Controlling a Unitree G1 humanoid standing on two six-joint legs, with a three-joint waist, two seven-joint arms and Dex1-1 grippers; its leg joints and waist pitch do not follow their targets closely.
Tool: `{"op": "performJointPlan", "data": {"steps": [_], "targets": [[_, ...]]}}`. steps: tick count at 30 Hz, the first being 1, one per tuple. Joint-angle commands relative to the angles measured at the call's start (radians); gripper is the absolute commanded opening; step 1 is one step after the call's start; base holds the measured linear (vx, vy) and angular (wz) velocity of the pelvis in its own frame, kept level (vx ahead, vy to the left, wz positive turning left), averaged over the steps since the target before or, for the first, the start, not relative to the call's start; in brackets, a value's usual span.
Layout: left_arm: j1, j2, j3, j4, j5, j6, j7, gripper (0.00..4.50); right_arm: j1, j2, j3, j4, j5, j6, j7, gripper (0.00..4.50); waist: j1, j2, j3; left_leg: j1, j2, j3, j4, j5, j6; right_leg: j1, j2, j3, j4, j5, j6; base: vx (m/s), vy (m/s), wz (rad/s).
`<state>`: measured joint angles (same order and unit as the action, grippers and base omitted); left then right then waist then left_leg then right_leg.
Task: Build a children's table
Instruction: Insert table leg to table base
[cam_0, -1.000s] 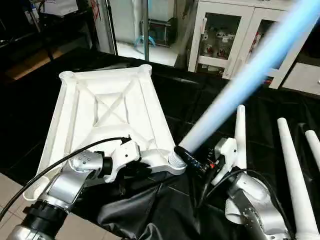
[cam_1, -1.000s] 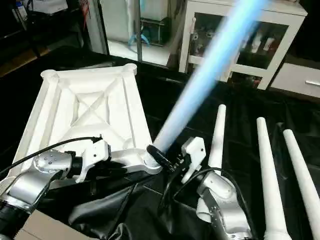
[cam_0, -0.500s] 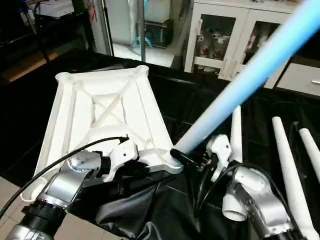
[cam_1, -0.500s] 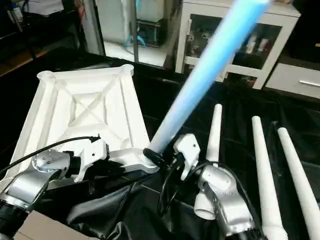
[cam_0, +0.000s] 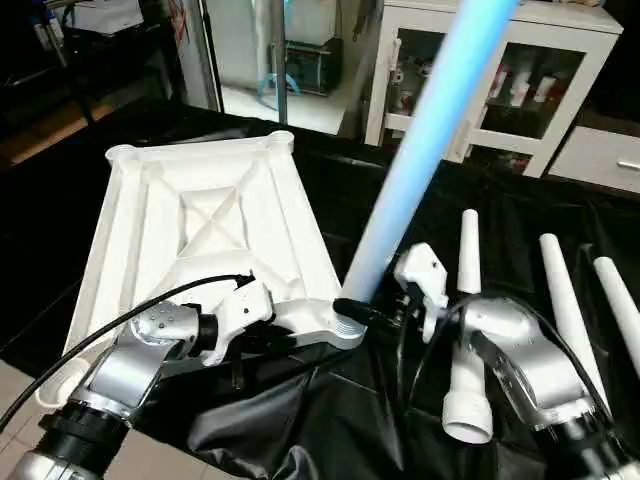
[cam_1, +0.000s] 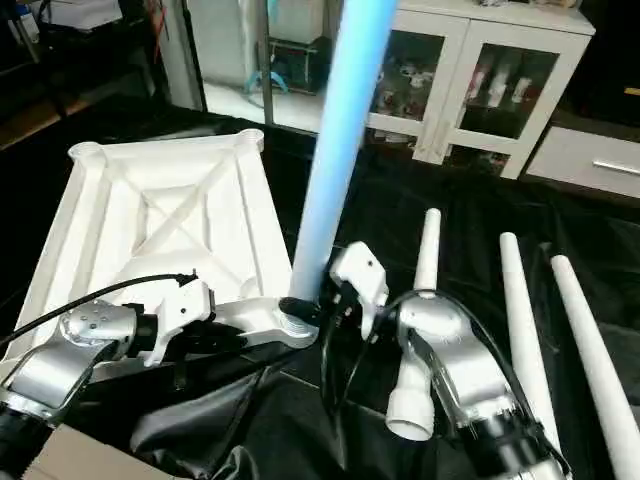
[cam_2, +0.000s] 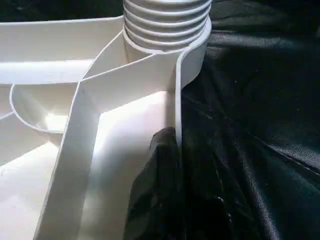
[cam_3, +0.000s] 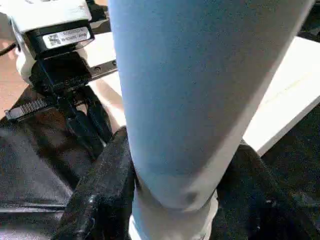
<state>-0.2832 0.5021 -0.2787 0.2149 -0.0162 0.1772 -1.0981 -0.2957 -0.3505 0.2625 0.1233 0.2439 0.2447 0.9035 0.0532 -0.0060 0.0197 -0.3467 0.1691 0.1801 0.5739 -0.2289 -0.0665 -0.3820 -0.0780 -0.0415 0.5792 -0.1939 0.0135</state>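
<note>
The right tool (cam_1: 308, 306) gripped the leg (cam_0: 420, 150) near its threaded base, standing in the corner socket (cam_0: 350, 325). The left tool (cam_0: 255, 345), fingers together, pinched the upturned tabletop (cam_0: 200, 230) edge on the black bench (cam_0: 560, 215), three legs (cam_1: 525, 320) beside

A black cloth is covering the worktop (cam_0: 560, 215). The white table top (cam_0: 190, 215) is lying on it, ribbed underside up, with three loose white legs (cam_1: 520, 320) lying well apart to its right.
</note>
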Motion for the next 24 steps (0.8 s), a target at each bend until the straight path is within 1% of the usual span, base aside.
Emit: {"op": "performJointPlan", "data": {"steps": [1,2,3,4,5,6,7,8,9,10,11,12,13,14,15,16,17,18,19,20,21,22,23,24], "targets": [[-0.001,-0.02,0.017,0.016,-0.022,0.001,0.03,0.0,0.021,0.014,0.096,0.13,-0.06,0.101,-0.001,1.86,-0.002,-0.011,-0.014,0.0,0.064,-0.032,-0.093,-0.315,0.008,0.001,-0.077,0.047,-0.09,-0.537,-0.112,0.0,0.0,0.0],[-0.001,-0.021,0.016,0.014,-0.022,0.003,0.03,0.0,0.003,0.035,0.079,0.149,-0.062,0.106,-0.027,1.86,-0.005,-0.01,-0.013,0.001,0.064,-0.034,-0.093,-0.332,0.0,0.001,-0.079,0.046,-0.093,-0.567,-0.109,0.0,0.0,0.0],[-0.001,-0.021,0.016,0.013,-0.022,0.003,0.03,0.0,0.001,0.037,0.077,0.151,-0.062,0.107,-0.03,1.86,-0.005,-0.01,-0.013,0.001,0.064,-0.034,-0.093,-0.332,0.0,0.001,-0.079,0.046,-0.093,-0.567,-0.109,0.0,0.0,0.0],[0.0,-0.022,0.017,0.012,-0.022,0.004,0.031,0.0,-0.011,0.056,0.06,0.166,-0.06,0.113,-0.056,1.86,-0.007,-0.012,-0.012,0.004,0.065,-0.037,-0.094,-0.357,-0.01,-0.003,-0.079,0.045,-0.095,-0.599,-0.098,0.0,0.0,0.0],[0.0,-0.022,0.017,0.011,-0.022,0.004,0.031,0.0,-0.011,0.058,0.059,0.167,-0.06,0.114,-0.058,1.86,-0.008,-0.012,-0.01,0.005,0.064,-0.036,-0.094,-0.368,-0.012,-0.005,-0.079,0.046,-0.097,-0.613,-0.095,0.0,0.0,0.0],[0.002,-0.023,0.018,0.008,-0.023,0.005,0.032,0.0,-0.02,0.072,0.048,0.191,-0.072,0.121,-0.096,1.86,-0.013,-0.012,-0.008,0.004,0.063,-0.039,-0.095,-0.391,-0.017,-0.006,-0.08,0.045,-0.1,-0.644,-0.084,0.0,0.0,0.0],[0.002,-0.023,0.018,0.008,-0.023,0.005,0.032,0.0,-0.02,0.072,0.048,0.191,-0.072,0.121,-0.096,1.86,-0.018,-0.012,-0.007,0.004,0.061,-0.042,-0.096,-0.411,-0.022,-0.007,-0.08,0.042,-0.103,-0.675,-0.073,0.0,0.0,0.0],[0.004,-0.023,0.018,0.007,-0.024,0.006,0.033,0.0,-0.02,0.075,0.048,0.202,-0.081,0.122,-0.111,1.86,-0.021,-0.013,-0.006,0.003,0.061,-0.046,-0.096,-0.426,-0.025,-0.007,-0.082,0.041,-0.107,-0.707,-0.059,0.0,0.0,0.0],[0.007,-0.022,0.017,0.004,-0.025,0.007,0.034,0.0,-0.017,0.078,0.046,0.213,-0.085,0.119,-0.122,1.86,-0.022,-0.012,-0.005,0.005,0.061,-0.046,-0.096,-0.437,-0.027,-0.009,-0.083,0.04,-0.109,-0.722,-0.054,0.0,0.0,0.0],[0.009,-0.021,0.017,0.001,-0.025,0.007,0.034,0.0,-0.013,0.08,0.046,0.219,-0.087,0.117,-0.128,1.86,-0.025,-0.018,-0.003,0.006,0.059,-0.049,-0.094,-0.458,-0.027,-0.012,-0.084,0.038,-0.116,-0.763,-0.039,0.0,0.0,0.0],[0.013,-0.02,0.018,-0.003,-0.025,0.008,0.035,0.0,-0.004,0.083,0.039,0.223,-0.085,0.108,-0.134,1.86,-0.024,-0.013,-0.005,0.009,0.059,-0.05,-0.092,-0.465,-0.029,-0.013,-0.085,0.037,-0.116,-0.772,-0.037,-0.05,0.009,-0.07],[0.013,-0.02,0.018,-0.003,-0.025,0.008,0.035,0.0,-0.004,0.083,0.039,0.223,-0.085,0.108,-0.134,1.86,-0.027,-0.014,-0.002,0.012,0.056,-0.052,-0.091,-0.486,-0.029,-0.018,-0.084,0.033,-0.124,-0.797,-0.026,0.0,0.0,0.0],[0.016,-0.019,0.02,-0.007,-0.026,0.011,0.035,0.0,0.007,0.087,0.029,0.221,-0.076,0.105,-0.138,1.86,-0.027,-0.013,-0.004,0.017,0.056,-0.054,-0.09,-0.498,-0.029,-0.018,-0.085,0.031,-0.128,-0.795,-0.023,0.0,0.0,0.0],[0.018,-0.018,0.022,-0.009,-0.027,0.012,0.035,0.0,0.016,0.09,0.019,0.219,-0.069,0.103,-0.143,1.86,-0.03,-0.012,-0.001,0.014,0.057,-0.059,-0.097,-0.523,-0.03,-0.013,-0.081,0.024,-0.126,-0.781,-0.023,0.0,0.0,0.0],[0.018,-0.018,0.022,-0.009,-0.027,0.012,0.035,0.0,0.016,0.09,0.019,0.219,-0.069,0.103,-0.143,1.86,-0.032,-0.01,0.0,0.012,0.059,-0.061,-0.101,-0.537,-0.034,-0.009,-0.081,0.022,-0.125,-0.768,-0.024,0.0,0.0,0.0],[0.021,-0.015,0.024,-0.01,-0.027,0.012,0.035,0.0,0.026,0.092,0.009,0.229,-0.07,0.098,-0.157,1.86,-0.035,-0.007,0.001,0.01,0.06,-0.065,-0.107,-0.564,-0.039,-0.004,-0.079,0.018,-0.123,-0.736,-0.028,0.0,0.0,0.0],[0.022,-0.014,0.025,-0.01,-0.027,0.011,0.036,0.0,0.03,0.093,0.003,0.241,-0.075,0.091,-0.17,1.86,-0.034,-0.005,0.001,0.017,0.06,-0.064,-0.109,-0.586,-0.043,-0.008,-0.079,0.018,-0.124,-0.712,-0.036,0.0,0.0,0.0],[0.023,-0.014,0.025,-0.01,-0.027,0.011,0.035,0.0,0.03,0.095,0.0,0.247,-0.076,0.089,-0.177,1.86,-0.035,-0.006,0.003,0.018,0.06,-0.064,-0.109,-0.595,-0.043,-0.009,-0.078,0.018,-0.124,-0.704,-0.039,0.0,0.0,0.0],[0.025,-0.013,0.026,-0.012,-0.029,0.013,0.034,0.0,0.032,0.106,-0.017,0.271,-0.074,0.086,-0.205,1.86,-0.035,-0.005,0.003,0.02,0.059,-0.064,-0.109,-0.605,-0.041,-0.008,-0.079,0.019,-0.125,-0.705,-0.041,0.0,0.0,0.0],[0.025,-0.013,0.026,-0.012,-0.029,0.013,0.034,0.0,0.032,0.106,-0.017,0.271,-0.074,0.086,-0.205,1.86,-0.035,-0.005,0.005,0.022,0.058,-0.065,-0.109,-0.614,-0.039,-0.01,-0.081,0.019,-0.127,-0.72,-0.04,0.0,0.0,0.0],[0.025,-0.014,0.027,-0.013,-0.03,0.015,0.032,0.0,0.028,0.112,-0.026,0.289,-0.074,0.085,-0.222,1.86,-0.035,-0.002,0.005,0.024,0.057,-0.066,-0.109,-0.616,-0.039,-0.011,-0.082,0.019,-0.128,-0.728,-0.038,0.0,0.0,0.0],[0.026,-0.015,0.027,-0.013,-0.031,0.016,0.032,0.0,0.023,0.115,-0.03,0.304,-0.077,0.081,-0.235,1.86,-0.036,-0.002,0.008,0.026,0.056,-0.066,-0.108,-0.626,-0.038,-0.013,-0.081,0.015,-0.132,-0.751,-0.032,0.0,0.0,0.0],[0.026,-0.015,0.026,-0.012,-0.031,0.016,0.032,0.0,0.019,0.116,-0.03,0.315,-0.081,0.076,-0.241,1.86,-0.038,0.0,0.01,0.033,0.055,-0.067,-0.107,-0.645,-0.038,-0.015,-0.08,0.008,-0.138,-0.77,-0.024,0.0,0.0,0.0],[0.026,-0.015,0.026,-0.012,-0.031,0.016,0.032,0.0,0.019,0.116,-0.03,0.315,-0.081,0.076,-0.241,1.86,-0.04,0.001,0.01,0.036,0.054,-0.068,-0.106,-0.656,-0.039,-0.015,-0.079,0.003,-0.14,-0.769,-0.022,0.0,0.0,0.0]]}}
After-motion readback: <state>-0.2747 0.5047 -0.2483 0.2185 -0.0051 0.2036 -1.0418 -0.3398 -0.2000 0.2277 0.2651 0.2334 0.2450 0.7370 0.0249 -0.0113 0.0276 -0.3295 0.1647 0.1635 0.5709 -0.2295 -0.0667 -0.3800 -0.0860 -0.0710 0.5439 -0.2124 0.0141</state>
